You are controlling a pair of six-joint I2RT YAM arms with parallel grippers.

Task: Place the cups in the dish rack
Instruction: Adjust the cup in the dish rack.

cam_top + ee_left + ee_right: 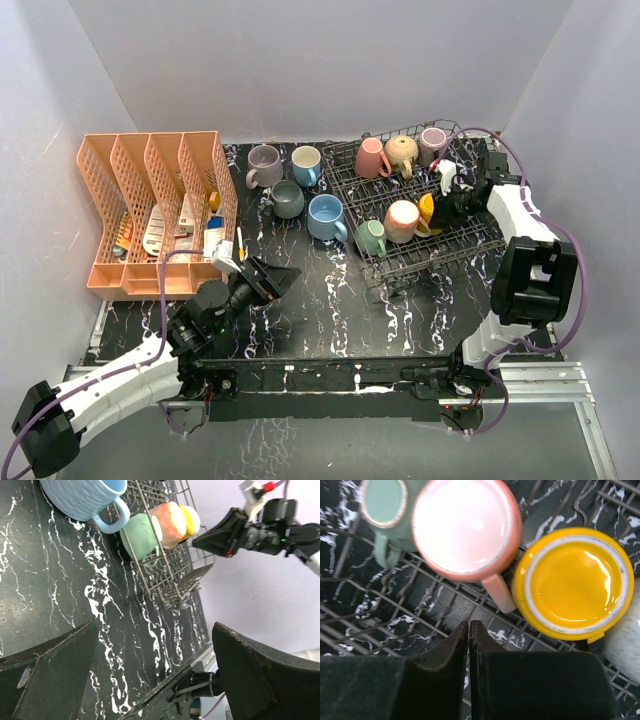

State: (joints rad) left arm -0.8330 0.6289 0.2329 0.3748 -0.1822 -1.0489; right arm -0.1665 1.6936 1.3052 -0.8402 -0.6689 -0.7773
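Note:
The dark wire dish rack (436, 255) stands at the back right with several cups in it: pink (372, 158), tan (402, 152) and mauve (433, 143) at the back, green (372, 238), pink-white (402, 221) and yellow (427, 212) in front. On the table to its left sit a mauve cup (264, 166), a blue cup (306, 165), a grey cup (286, 198) and a light blue cup (327, 218). My right gripper (469, 625) hangs shut and empty over the rack, just beside the pink-white cup (465, 527) and yellow cup (575, 582). My left gripper (280, 278) is open and empty, well above the table, short of the light blue cup (85, 497).
An orange plastic divided organiser (150, 215) with small items stands at the back left. White walls close in the table on three sides. The rack's front corner (172, 597) lies ahead of my left gripper.

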